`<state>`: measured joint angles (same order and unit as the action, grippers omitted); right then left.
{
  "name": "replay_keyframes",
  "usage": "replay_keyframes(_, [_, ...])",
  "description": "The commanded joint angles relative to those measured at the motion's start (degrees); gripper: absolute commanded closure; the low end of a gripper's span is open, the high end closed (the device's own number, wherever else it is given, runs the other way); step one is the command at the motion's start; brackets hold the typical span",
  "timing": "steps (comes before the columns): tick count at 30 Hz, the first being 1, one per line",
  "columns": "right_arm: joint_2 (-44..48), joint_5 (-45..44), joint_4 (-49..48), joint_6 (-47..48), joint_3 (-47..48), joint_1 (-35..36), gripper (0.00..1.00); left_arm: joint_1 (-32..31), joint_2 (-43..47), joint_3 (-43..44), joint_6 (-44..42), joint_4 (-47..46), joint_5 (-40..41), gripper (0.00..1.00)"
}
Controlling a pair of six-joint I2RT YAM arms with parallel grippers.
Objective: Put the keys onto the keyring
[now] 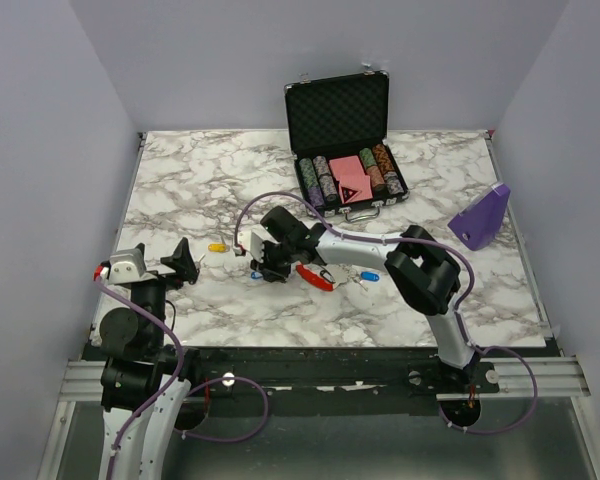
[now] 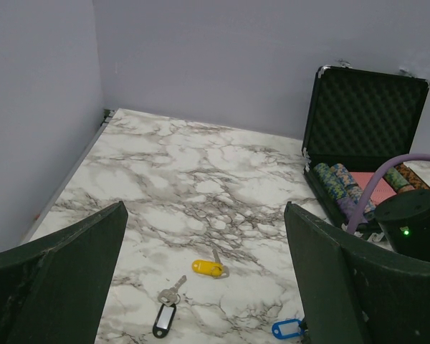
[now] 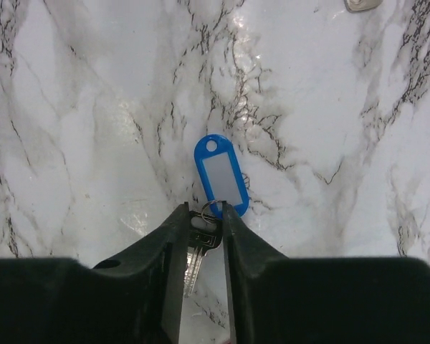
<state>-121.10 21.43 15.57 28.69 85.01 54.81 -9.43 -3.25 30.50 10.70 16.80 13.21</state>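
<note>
**Top view:** On the marble table [image 1: 180, 190], the right gripper [image 1: 262, 266] is down at mid-table. The red-and-silver keyring [image 1: 315, 278] lies just to its right, long axis running far-left to near-right. A light-blue-tagged key [image 1: 368, 277] lies further right and a yellow-tagged key [image 1: 217, 247] to the left. The left gripper [image 1: 183, 262] hangs by the near-left edge. An open poker chip case [image 1: 345, 150] stands at the far edge, a purple object [image 1: 480, 220] by the right edge.

**Left wrist:** The left fingers [image 2: 57, 287] stand wide apart over bare marble. The yellow-tagged key's blade points far. A dark-tagged key [image 2: 165, 312] lies nearer.

**Right wrist:** The right fingers [image 3: 165, 251] pinch the head of a blue-tagged key [image 3: 221, 174], its tag flat on the marble and stretching ahead of the fingertips.
</note>
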Motion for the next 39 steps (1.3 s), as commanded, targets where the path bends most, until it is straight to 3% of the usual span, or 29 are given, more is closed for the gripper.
replay_keyframes(1, [-0.5,-1.3,0.1,-1.6,1.9,0.5,0.61,0.4,0.3,-0.2,-0.6,-0.6,-0.5,0.01])
replay_keyframes(15, [-2.9,-4.6,-1.5,-6.3,2.9,0.8,0.50,0.4,0.2,-0.2,-0.6,-0.6,-0.6,0.01])
replay_keyframes(39, [3.3,-11.6,-2.7,-7.2,-0.5,0.8,0.58,0.4,0.1,-0.3,-0.7,-0.5,-0.5,0.01])
